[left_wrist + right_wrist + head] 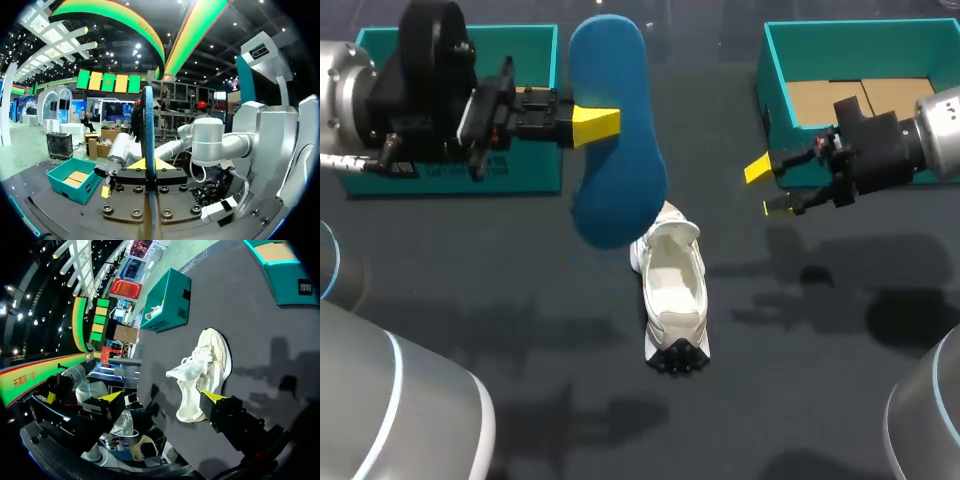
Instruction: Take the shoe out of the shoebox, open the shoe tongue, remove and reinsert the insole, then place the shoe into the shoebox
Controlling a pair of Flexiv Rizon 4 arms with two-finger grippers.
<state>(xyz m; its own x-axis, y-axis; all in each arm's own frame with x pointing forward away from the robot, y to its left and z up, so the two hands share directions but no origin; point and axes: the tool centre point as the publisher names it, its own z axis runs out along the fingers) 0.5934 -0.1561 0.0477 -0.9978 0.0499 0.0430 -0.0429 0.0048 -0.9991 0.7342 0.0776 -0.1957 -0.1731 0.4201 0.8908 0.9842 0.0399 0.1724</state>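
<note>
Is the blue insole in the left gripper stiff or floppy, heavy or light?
Probably light: edge-on in the left wrist view, the insole is a thin strip. Likely springy, not limp: the left gripper pinches one edge, yet both ends stand out with little droop. It may bend, though, when pressed into the shoe.

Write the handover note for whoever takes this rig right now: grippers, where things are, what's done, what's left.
Left gripper: shut on the blue insole, held above the table near the left box.
Right gripper: open, empty, in front of the right shoebox.
White shoe: on the table between the boxes, outside both.
Done: shoe out, insole out.
Left: reinsert the insole, put the shoe in the shoebox.
</note>
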